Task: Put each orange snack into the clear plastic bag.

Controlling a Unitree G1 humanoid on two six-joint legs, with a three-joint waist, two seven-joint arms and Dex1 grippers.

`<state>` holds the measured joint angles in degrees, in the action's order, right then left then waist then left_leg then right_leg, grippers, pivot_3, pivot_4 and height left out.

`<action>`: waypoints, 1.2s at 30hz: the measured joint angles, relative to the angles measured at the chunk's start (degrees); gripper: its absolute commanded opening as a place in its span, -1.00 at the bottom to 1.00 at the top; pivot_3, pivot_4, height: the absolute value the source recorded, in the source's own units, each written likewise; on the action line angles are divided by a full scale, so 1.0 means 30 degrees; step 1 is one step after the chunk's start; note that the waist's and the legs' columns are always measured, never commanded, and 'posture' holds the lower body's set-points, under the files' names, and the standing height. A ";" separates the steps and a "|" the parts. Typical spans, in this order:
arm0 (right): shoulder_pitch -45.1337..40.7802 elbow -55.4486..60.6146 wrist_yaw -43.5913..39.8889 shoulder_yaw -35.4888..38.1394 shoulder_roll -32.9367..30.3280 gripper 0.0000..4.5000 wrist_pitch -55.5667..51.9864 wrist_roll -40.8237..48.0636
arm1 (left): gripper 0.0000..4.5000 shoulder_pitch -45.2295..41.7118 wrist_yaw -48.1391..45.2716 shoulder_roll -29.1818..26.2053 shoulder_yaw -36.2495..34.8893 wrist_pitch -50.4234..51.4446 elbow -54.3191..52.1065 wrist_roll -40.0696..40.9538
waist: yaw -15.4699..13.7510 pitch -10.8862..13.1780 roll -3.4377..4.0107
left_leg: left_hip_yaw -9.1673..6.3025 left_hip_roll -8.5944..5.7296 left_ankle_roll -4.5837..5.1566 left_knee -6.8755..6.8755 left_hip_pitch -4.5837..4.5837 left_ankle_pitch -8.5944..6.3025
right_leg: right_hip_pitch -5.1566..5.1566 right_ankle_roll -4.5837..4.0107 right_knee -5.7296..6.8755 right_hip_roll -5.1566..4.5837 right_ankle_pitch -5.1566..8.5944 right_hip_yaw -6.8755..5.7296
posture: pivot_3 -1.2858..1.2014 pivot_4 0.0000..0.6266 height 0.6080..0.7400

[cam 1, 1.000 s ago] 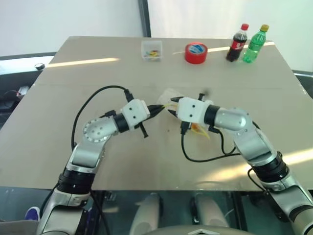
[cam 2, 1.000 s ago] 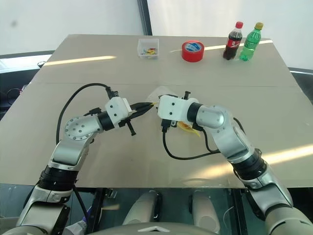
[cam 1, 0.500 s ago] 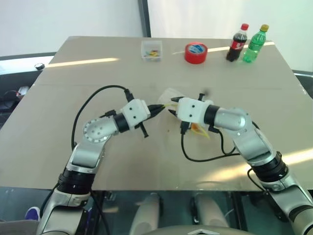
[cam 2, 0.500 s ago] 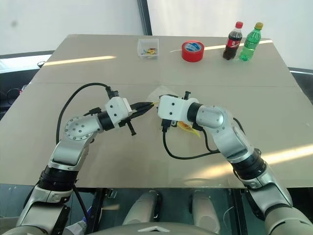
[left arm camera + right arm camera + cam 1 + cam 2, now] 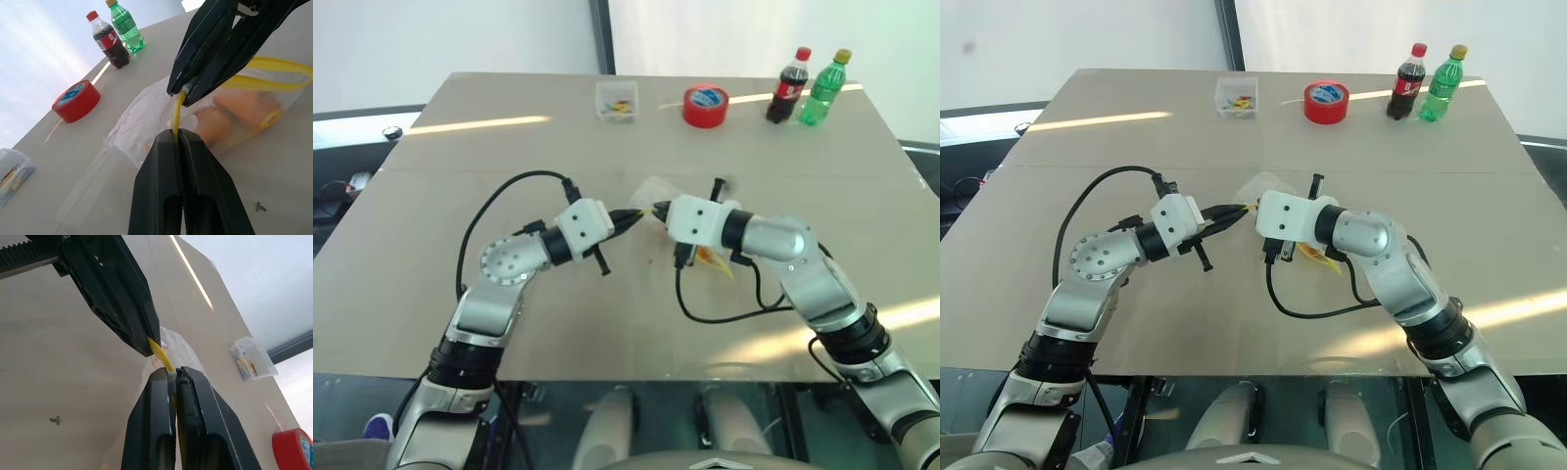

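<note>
Right arm (image 5: 773,240) hides most of clear plastic bag (image 5: 651,188). Small clear box (image 5: 617,100) contents too small to identify. Bottle labels unreadable.

Orange snacks (image 5: 244,105) in clear plastic bag (image 5: 146,117), yellow seal strip (image 5: 274,73).

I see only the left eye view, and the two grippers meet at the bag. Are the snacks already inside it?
Observer: Yes. The left wrist view shows both orange snacks inside the clear plastic bag.
Operator: Is the left gripper holding something?
Observer: The left gripper is shut on the yellow seal strip.
Operator: And the right one?
Observer: The right gripper is shut on the same strip, close beside the left one.
</note>
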<state>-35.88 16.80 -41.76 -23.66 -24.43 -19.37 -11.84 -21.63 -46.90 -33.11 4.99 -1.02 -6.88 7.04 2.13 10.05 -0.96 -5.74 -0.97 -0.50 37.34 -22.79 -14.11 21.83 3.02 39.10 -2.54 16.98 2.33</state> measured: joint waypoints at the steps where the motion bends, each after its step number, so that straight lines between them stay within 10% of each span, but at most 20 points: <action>1: 0.0000 0.0000 0.0010 0.0000 0.0000 -0.97 0.0000 -0.0016 | -1.00 0.0000 0.0126 0.0065 -0.0008 0.0045 0.0000 0.0003 | -0.0003 0.0000 0.0000 | -0.0001 0.0000 0.0000 0.0000 0.0000 0.0000 | 0.0000 0.0000 0.0000 0.0000 0.0000 0.0000 | 0.03 -0.52 1.00; 36: 0.6355 0.3059 0.0751 0.4617 -0.5413 -0.97 -0.0199 0.0971 | -1.00 -0.1340 0.1193 0.0721 -0.0227 0.1059 0.2653 0.1493 | -0.0044 0.0000 -0.0001 | 0.0009 -0.0016 0.0003 0.0001 0.0000 -0.0001 | -0.0008 0.0002 0.0001 -0.0015 0.0000 0.0004 | 0.03 -0.52 1.00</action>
<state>-16.81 25.98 -39.51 -9.81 -40.67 -19.97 -8.93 -25.65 -43.32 -30.95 4.31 2.16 1.08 11.52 2.00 10.05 -0.97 -5.71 -1.02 -0.49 37.35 -22.79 -14.11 21.80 3.02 39.11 -2.58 16.98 2.34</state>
